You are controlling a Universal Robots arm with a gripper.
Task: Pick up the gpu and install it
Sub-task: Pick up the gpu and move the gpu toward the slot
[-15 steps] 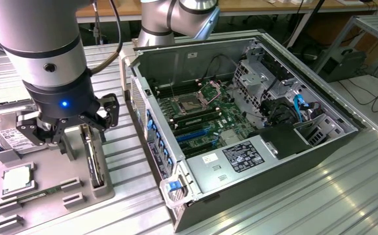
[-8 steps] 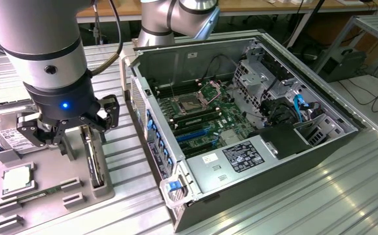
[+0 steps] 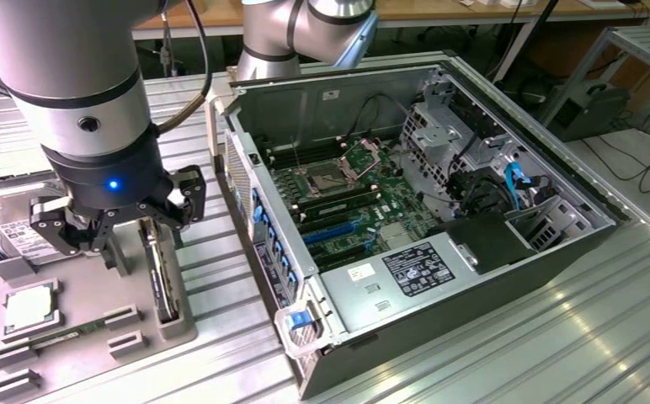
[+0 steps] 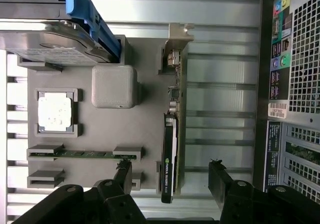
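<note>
The gripper [image 3: 117, 229] [image 4: 170, 180] stands wide open and holds nothing. In the wrist view its two dark fingers [image 4: 123, 176] sit on either side of the gpu [image 4: 170, 154] [image 3: 163, 282], with a clear gap on each side (no contact shows). The gpu stands on edge in a slot of the grey tray [image 4: 110, 134] [image 3: 179, 324], its silver bracket at the far end from the fingers. The same tray holds a memory stick [image 4: 82, 154] [image 3: 65, 335], a processor chip [image 4: 55, 112] [image 3: 29, 308] and a hard drive [image 4: 50, 44] [image 3: 22, 229]. The open computer case [image 3: 415, 210] lies just beside the tray, on the exterior view's right.
</note>
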